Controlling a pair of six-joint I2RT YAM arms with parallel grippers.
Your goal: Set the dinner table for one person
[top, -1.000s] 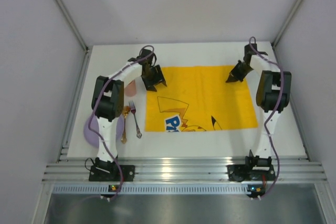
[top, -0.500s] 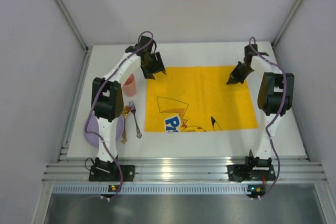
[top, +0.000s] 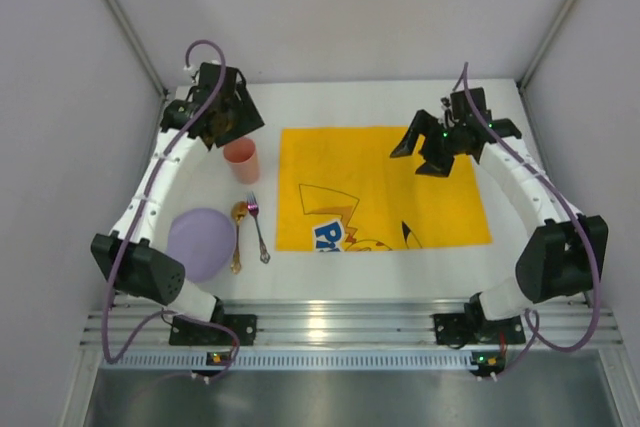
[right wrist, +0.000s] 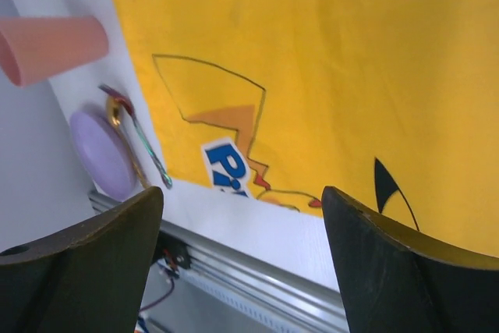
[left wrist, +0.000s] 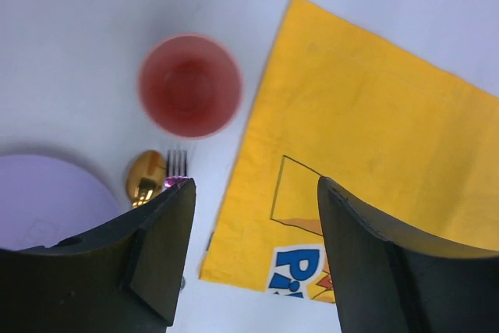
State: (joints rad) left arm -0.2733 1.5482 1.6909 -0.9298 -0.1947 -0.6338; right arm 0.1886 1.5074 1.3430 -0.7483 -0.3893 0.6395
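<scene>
The dinner table [top: 530, 247] is the white top edged by silver rails. On its middle a yellow cartoon-print cloth [top: 400, 182] lies flat. Left of the cloth stand a pink cup [top: 241, 160], a purple plate [top: 200, 242], a gold spoon [top: 237, 232] and a fork [top: 258, 229]. My left gripper [top: 230, 127] hovers open above the cup [left wrist: 189, 86], nothing between its jaws [left wrist: 257, 224]. My right gripper [top: 420, 154] hangs open over the cloth's far right part [right wrist: 312, 60], holding nothing [right wrist: 242, 232].
Grey walls close in the table on the left, right and far sides. An aluminium rail [top: 340, 327] with both arm bases runs along the near edge. The plate [left wrist: 43, 196], spoon [left wrist: 146, 177] and fork [left wrist: 177, 163] lie close together.
The right gripper has opened and lifted off the cloth's far right corner. The left arm has swung left and up, from the cloth's far left corner to above the cup.
</scene>
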